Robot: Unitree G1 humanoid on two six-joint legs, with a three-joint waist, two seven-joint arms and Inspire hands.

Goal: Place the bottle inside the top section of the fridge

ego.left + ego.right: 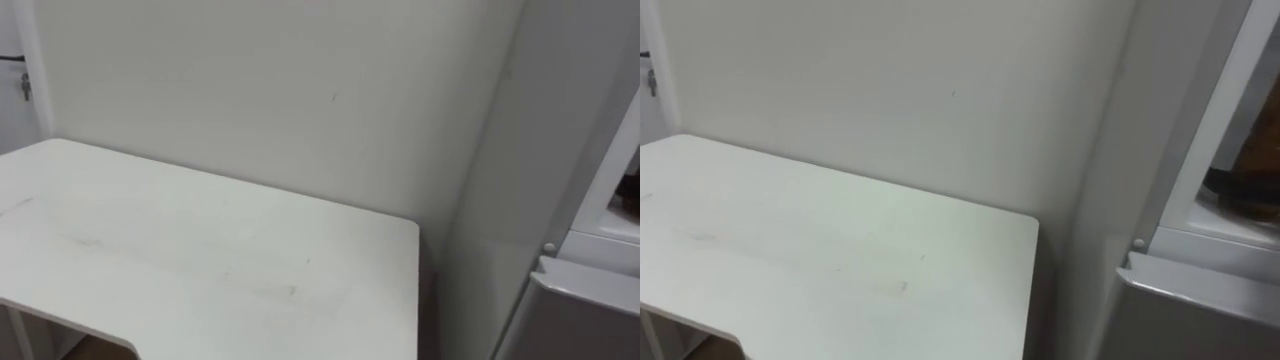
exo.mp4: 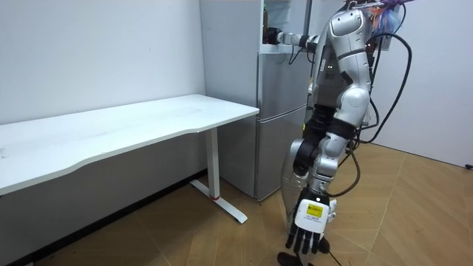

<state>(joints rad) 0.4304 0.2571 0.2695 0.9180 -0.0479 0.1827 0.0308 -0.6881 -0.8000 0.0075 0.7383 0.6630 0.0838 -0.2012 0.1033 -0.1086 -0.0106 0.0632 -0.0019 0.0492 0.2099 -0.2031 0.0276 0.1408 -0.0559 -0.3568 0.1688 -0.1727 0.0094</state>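
White wall [image 1: 250, 80] at the back, wood floor [image 2: 414, 214], long white table [image 2: 148, 118] along the wall with a grey fridge [image 2: 281, 111] just beside its end. Robot stands upright at the fridge front, on the room view's right, body facing the fridge. Its right arm is raised and stretched forward, and the right hand [image 2: 276, 35] sits at the ledge of the upper fridge [image 2: 287, 16], which is open towards the robot. That hand is a small dark blob from where I stand, so I can't tell whether the fingers are apart or closed, or whether the bottle is in it. From the head camera, a dark shape [image 1: 1245, 190] shows inside the upper opening at the far right; can't tell what it is. The left arm hangs straight down by the leg, left hand [image 2: 309, 230] low near the floor, fingers relaxed and pointing down, holding nothing. The head camera looks at the table corner, the wall and the fridge's side panel.
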